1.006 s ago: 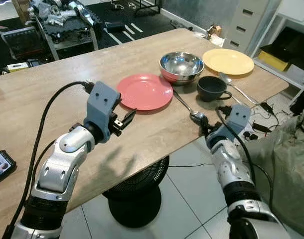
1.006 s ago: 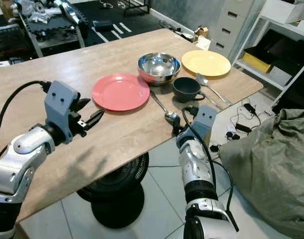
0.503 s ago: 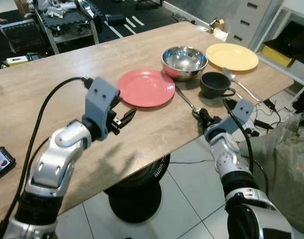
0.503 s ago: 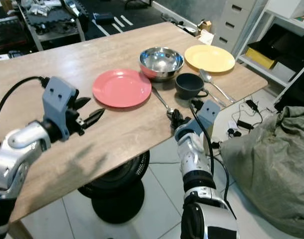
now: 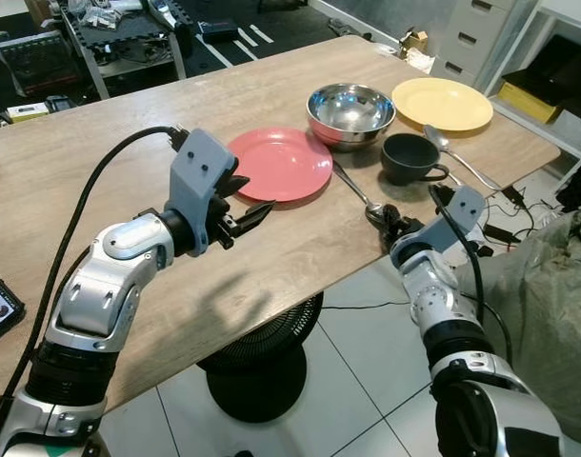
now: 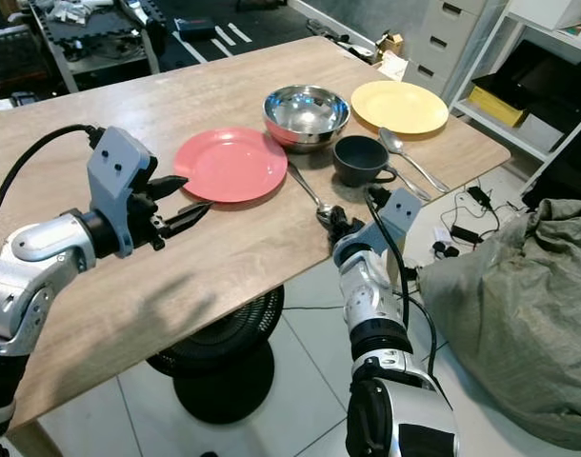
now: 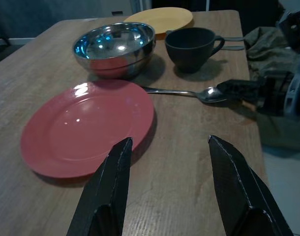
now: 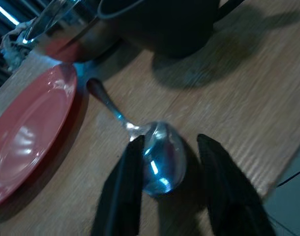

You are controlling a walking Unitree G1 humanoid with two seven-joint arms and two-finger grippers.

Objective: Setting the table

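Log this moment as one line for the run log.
right gripper: open, straddling spoon bowl at table edge | left gripper: open, beside red plate

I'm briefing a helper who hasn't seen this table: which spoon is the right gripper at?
On the wooden table, find the red plate. The spoon lies beside it, bowl at the table edge between the right gripper's open fingers. The other spoon lies by the yellow plate.

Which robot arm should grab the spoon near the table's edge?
The right. Its gripper already has open fingers on either side of the spoon bowl at the table edge. The left gripper hovers open near the pink plate, farther away.
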